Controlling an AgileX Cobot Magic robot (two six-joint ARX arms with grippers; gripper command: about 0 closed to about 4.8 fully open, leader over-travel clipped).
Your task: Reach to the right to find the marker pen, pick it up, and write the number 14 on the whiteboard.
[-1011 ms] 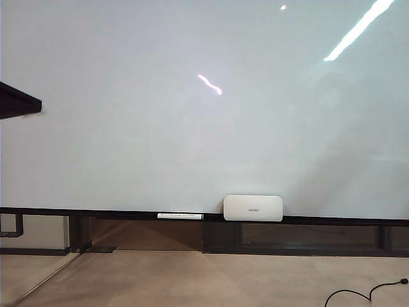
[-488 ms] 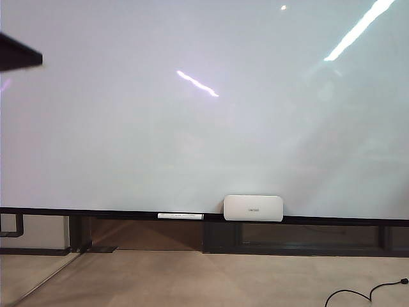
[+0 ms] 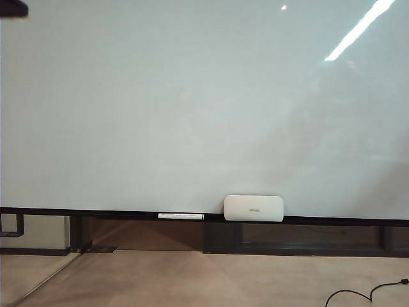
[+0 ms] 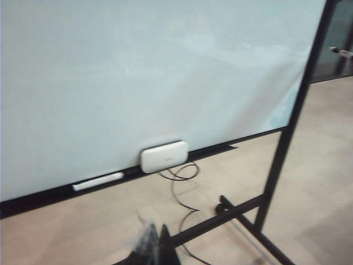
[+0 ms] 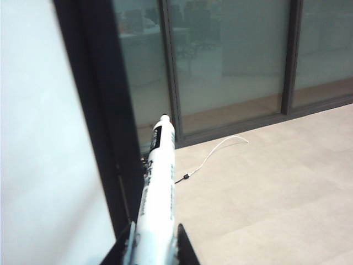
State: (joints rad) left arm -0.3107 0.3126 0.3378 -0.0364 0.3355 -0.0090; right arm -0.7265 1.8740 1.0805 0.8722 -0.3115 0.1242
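Since a second earlier, my left arm's dark tip had climbed to 10 o'clock of the exterior view. My right hand (image 5: 151,245) gripped the marker pen (image 5: 158,182) beside the whiteboard (image 3: 192,115); I couldn't tell how my blurred left hand (image 4: 151,248) stood.

The board (image 3: 192,109) is a very large glossy white sheet, upright, filling most of the exterior view, with a dark rail along its lower edge and ceiling lights mirrored near its upper right corner. Its surface is bare of writing in every view. The left wrist view shows its black side post and foot on the floor. The pen (image 5: 157,187) is slim and white-bodied with a black band and small dark lettering, pinched between the right gripper's (image 5: 151,243) fingers, pointing away from the camera beside the board's dark side frame.
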